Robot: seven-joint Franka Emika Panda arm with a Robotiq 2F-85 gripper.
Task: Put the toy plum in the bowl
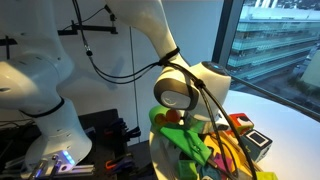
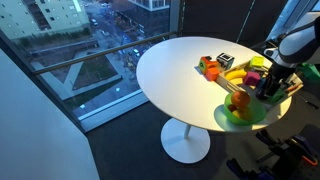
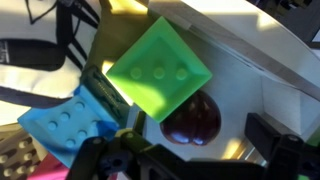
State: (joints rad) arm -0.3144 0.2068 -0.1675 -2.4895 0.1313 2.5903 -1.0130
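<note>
I find the gripper (image 3: 190, 158) empty, fingers spread wide either side of the toy plum (image 3: 193, 122). I judge it light, rigid, smooth and roll-prone. Grip across its widest middle.

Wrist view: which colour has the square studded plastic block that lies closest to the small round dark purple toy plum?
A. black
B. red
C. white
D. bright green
D: the square studded plastic block just above the small round dark purple toy plum in the wrist view is bright green; the light blue studded block there lies farther off.
</note>
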